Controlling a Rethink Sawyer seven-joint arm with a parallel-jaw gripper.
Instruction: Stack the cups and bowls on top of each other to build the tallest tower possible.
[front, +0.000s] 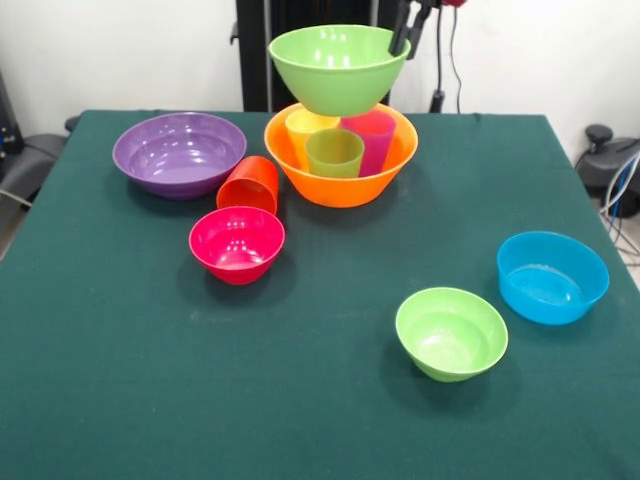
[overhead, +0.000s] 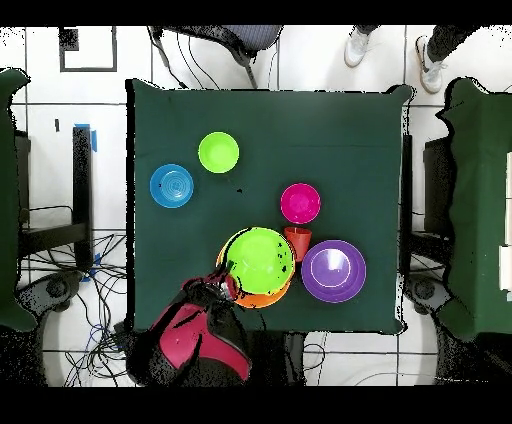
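The large orange bowl (front: 340, 180) stands at the table's far middle with the yellow cup (front: 302, 127), the purple-magenta cup (front: 372, 135) and the light green cup (front: 334, 152) upright inside it. The large light green bowl (front: 335, 68) sits upright on or just above these cups. My gripper (front: 410, 30) comes down from above with its fingers on either side of this bowl's right rim, shut on it. In the overhead view the gripper (overhead: 228, 276) is at the left edge of that bowl (overhead: 258, 260). The orange-red cup (front: 248, 185) lies tilted on the table.
The wide purple bowl (front: 180, 153) stands left of the pile. The small pink-red bowl (front: 237, 243) is in front of the orange-red cup. The small light green bowl (front: 451, 333) and the blue bowl (front: 552, 277) stand at the near right. A person's shoes (overhead: 428, 55) show beyond the table.
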